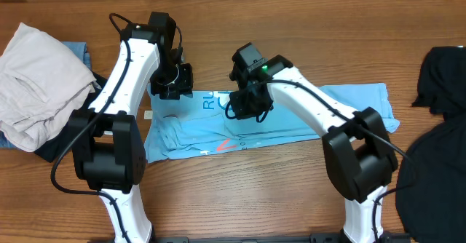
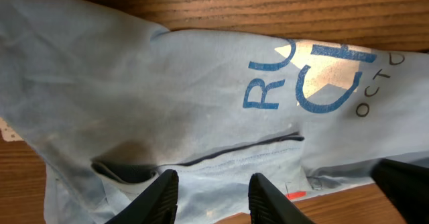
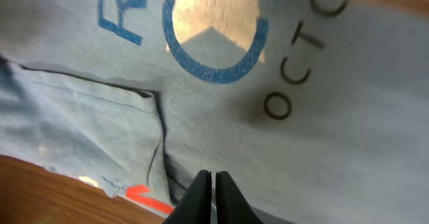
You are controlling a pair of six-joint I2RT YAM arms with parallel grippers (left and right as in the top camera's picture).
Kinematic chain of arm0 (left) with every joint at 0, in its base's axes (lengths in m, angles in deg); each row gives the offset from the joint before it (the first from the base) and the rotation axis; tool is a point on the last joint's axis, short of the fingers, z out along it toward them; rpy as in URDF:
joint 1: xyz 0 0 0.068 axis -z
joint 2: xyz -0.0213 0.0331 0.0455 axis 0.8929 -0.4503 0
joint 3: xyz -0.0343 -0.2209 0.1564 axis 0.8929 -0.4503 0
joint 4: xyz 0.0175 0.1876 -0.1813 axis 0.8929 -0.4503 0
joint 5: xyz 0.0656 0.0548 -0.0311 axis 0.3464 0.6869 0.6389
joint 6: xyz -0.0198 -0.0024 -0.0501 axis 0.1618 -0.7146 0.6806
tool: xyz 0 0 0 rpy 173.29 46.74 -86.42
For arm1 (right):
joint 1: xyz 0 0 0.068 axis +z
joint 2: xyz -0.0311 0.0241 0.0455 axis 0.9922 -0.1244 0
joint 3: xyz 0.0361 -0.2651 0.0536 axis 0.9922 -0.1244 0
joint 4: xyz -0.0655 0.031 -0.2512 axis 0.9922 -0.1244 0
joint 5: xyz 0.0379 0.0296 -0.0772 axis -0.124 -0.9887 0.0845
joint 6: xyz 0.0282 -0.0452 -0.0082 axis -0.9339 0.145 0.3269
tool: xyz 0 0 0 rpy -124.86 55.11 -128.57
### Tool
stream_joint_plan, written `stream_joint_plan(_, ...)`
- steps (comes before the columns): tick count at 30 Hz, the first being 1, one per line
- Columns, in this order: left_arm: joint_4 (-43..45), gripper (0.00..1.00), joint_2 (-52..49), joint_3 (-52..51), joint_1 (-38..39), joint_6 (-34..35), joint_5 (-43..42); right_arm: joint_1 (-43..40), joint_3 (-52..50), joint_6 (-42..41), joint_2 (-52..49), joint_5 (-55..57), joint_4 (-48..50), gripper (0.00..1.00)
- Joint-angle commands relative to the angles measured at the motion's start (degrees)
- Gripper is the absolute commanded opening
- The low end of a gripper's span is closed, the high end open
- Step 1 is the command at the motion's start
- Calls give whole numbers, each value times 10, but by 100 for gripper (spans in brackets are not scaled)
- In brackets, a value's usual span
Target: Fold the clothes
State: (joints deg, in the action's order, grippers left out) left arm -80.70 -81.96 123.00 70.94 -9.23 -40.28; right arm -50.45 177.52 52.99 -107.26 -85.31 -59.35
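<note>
The clothes here are chiefly a light sky-blue T-shirt, lying flat across the middle of the table as a long band, with blue lettering and a small red-orange mark near its front edge. My left gripper hovers over the shirt's left end. In the left wrist view it stands open above a fold of the shirt, with nothing between its fingers. My right gripper is over the lettering. In the right wrist view its fingers are almost together above the shirt. I cannot tell whether cloth is pinched.
A pile of off-white cloth lies at the far left on a blue garment. Black garments sit at the right edge and the front right corner. A small white tag lies beside the shirt's left end.
</note>
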Motion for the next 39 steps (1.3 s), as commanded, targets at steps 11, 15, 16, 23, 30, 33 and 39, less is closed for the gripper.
stream_joint_plan(11, -5, 37, 16, 9, -6, -1, 7, 33, -58, -131, -27, -17, 40, 4)
stream_joint_plan(15, -7, 38, 16, 9, -6, -1, 7, 33, -58, -132, -27, -78, 20, 4)
stream_joint_plan(16, -7, 37, 16, 9, -6, -1, 7, 33, -58, -132, -27, -76, 12, 4)
stream_joint_plan(23, -8, 38, 16, 9, -6, -1, 7, 33, -59, -132, -27, -72, -9, 4)
stream_joint_plan(30, -15, 37, 16, 9, -6, -1, 22, -63, -24, -115, 24, 17, -55, 4)
stream_joint_plan(33, -13, 38, 16, 9, -6, -1, 22, -114, -55, -86, 22, 72, -45, 4)
stream_joint_plan(39, -16, 38, 16, 9, -6, -1, 22, -152, -125, -89, 21, 128, -50, 4)
